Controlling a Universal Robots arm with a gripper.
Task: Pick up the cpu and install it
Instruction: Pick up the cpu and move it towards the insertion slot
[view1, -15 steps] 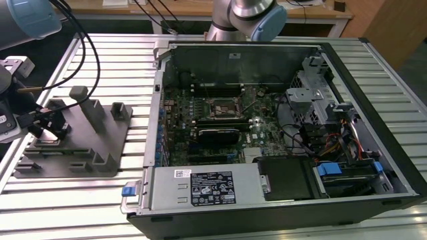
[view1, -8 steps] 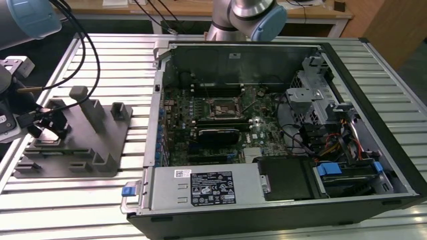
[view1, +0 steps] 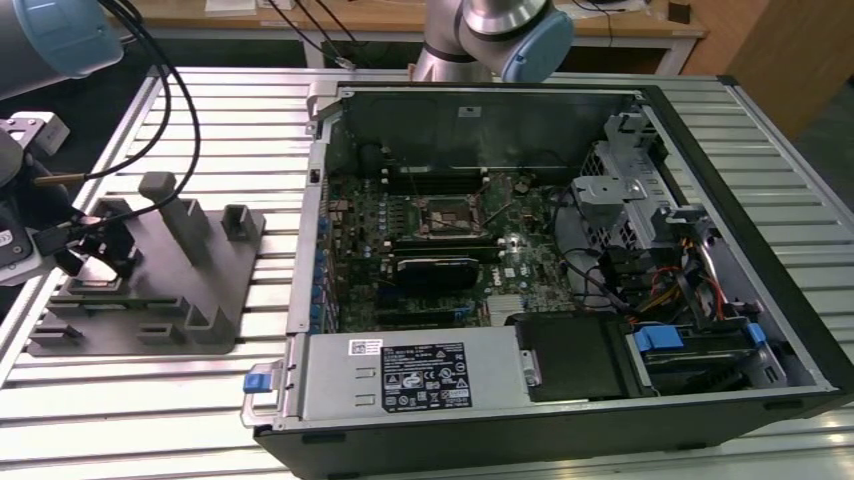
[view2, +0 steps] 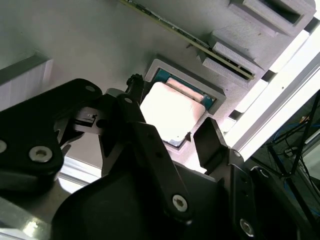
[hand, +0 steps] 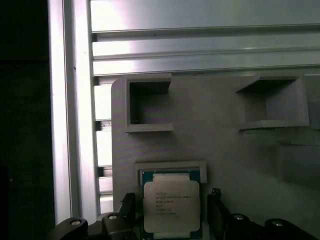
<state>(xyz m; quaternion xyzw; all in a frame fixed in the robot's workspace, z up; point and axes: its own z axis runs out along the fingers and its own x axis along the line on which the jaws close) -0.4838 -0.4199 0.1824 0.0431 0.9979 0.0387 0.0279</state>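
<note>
Pick-up step: your fingers (view2: 210, 145) stand open astride the cpu (view2: 170, 112), holding nothing, at the fixture (view1: 214, 300), 9 o'clock from the case (view1: 534, 437) in the exterior view. In my judgement the grasp calls for even closure.

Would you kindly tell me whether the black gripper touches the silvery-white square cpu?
Apart: the first wrist view shows grey fixture between the cpu and the fingers of the gripper.

A robotics lab bench: slotted aluminium table (view1: 134, 420), opened computer case (view1: 467, 125), grey fixture block (view1: 214, 270), cabled robot arm (view1: 501, 30).
</note>
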